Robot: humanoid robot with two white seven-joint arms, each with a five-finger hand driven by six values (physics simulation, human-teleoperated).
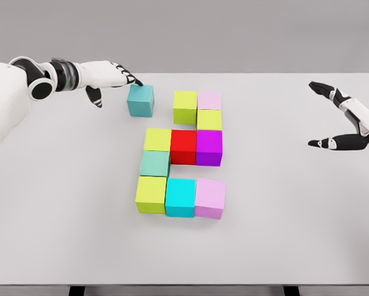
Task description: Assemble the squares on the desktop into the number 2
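A teal cube [140, 100] stands alone at the upper left of the white table [283, 234]. My left hand [113, 79] reaches in from the left, its fingertips [135, 81] touching the cube's top left corner, thumb hanging down beside it; the fingers are extended, not wrapped around it. To the cube's right lie a lime cube [185, 106], a pale pink cube [209, 100] and a yellow-green cube [209, 119]. Below run a yellow-green cube [157, 140], a red cube [183, 147] and a purple cube [209, 148], then a mint cube [154, 164], then lime [151, 194], cyan [180, 197] and pink [210, 198] cubes.
My right hand [341, 117] hovers at the table's right side, fingers spread, holding nothing. The table's front edge runs along the bottom of the view. A gap separates the teal cube from the lime cube to its right.
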